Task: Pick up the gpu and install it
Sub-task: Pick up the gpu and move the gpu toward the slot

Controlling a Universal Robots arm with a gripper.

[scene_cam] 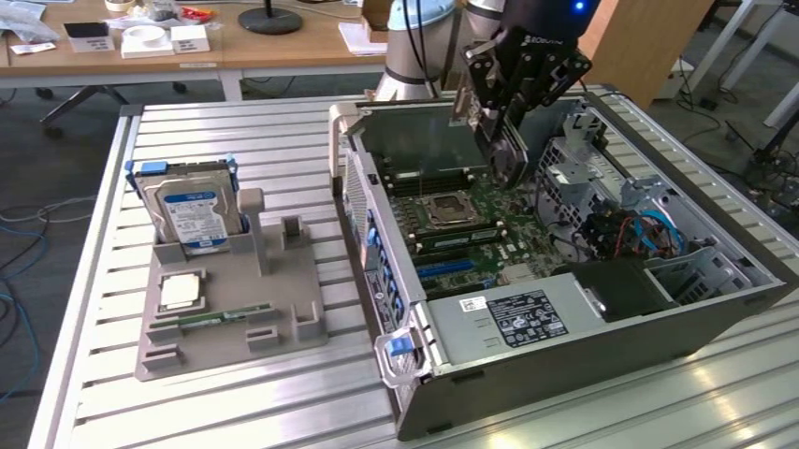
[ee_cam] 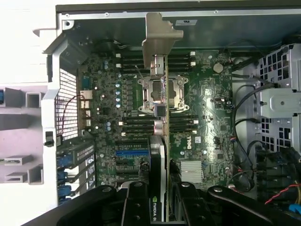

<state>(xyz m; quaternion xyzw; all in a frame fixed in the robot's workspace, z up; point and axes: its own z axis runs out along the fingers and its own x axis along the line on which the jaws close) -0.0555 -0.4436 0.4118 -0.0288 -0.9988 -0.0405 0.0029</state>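
Black finger gripper [scene_cam: 506, 101] [ee_cam: 162, 209] stood half-closed, clamped on gpu [scene_cam: 510, 154] [ee_cam: 160, 153]: thin green card, black cooler, silver bracket. Card hung edge-down, upright, over open grey metal computer case [scene_cam: 600, 360].

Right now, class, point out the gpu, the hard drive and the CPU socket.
gpu [ee_cam: 160, 35]: wrist view, on its silver end bracket.
hard drive [scene_cam: 194, 223]: exterior view, on its blue-white label.
CPU socket [scene_cam: 446, 211]: exterior view, on the middle of its metal frame.
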